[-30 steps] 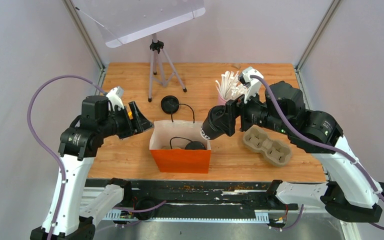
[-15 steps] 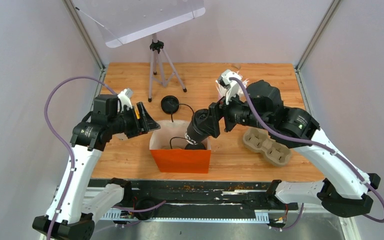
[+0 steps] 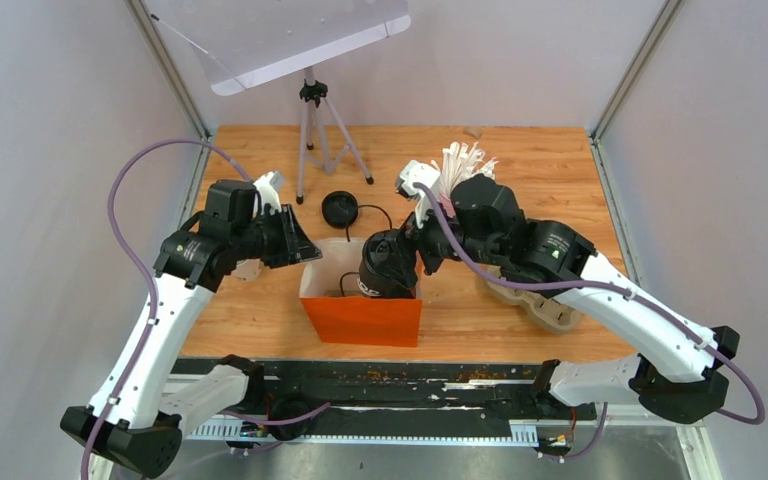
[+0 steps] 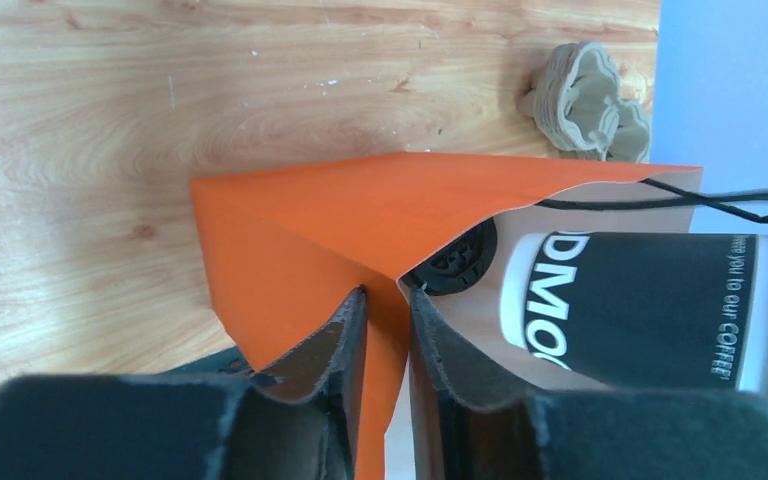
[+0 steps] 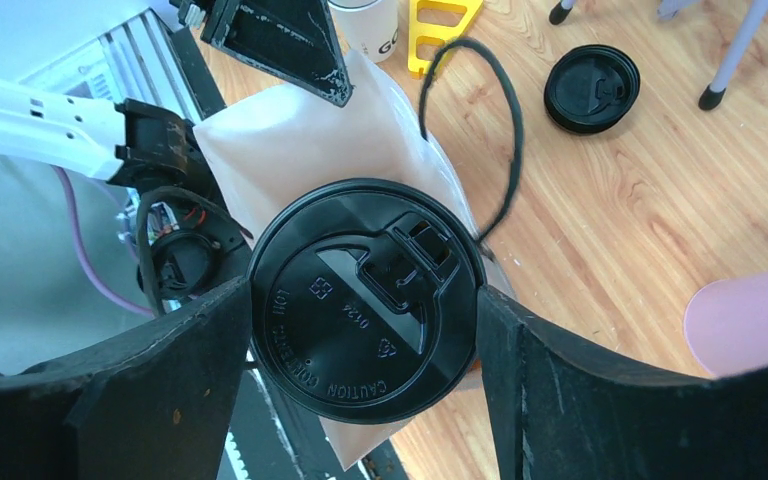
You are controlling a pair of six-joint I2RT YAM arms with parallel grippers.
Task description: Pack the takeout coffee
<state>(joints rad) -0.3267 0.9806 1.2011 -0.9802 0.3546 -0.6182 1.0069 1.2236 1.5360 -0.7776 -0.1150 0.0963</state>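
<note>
The takeout coffee cup [image 3: 385,268], white with a black sleeve and a black lid [image 5: 365,300], hangs tilted over the mouth of the orange paper bag [image 3: 360,315]. My right gripper [image 3: 405,250] is shut on the cup just under the lid. My left gripper [image 4: 385,300] is closing on the bag's left rim, one finger outside the orange wall [image 4: 290,230] and one inside. Another black-lidded cup [image 4: 455,265] lies in the bag's bottom. A white cup without a lid [image 5: 372,25] stands on the table by the left fingers.
A loose black lid [image 3: 340,208] lies behind the bag near its cord handle. A pink cup of white straws [image 3: 460,168] stands at the back right. The brown pulp tray [image 3: 550,305] sits under my right arm. A tripod [image 3: 312,120] stands at the back.
My right arm has swung left, carrying the cup lower and further over the bag's mouth. My left gripper has moved onto the bag's left rim and is closing on it.
</note>
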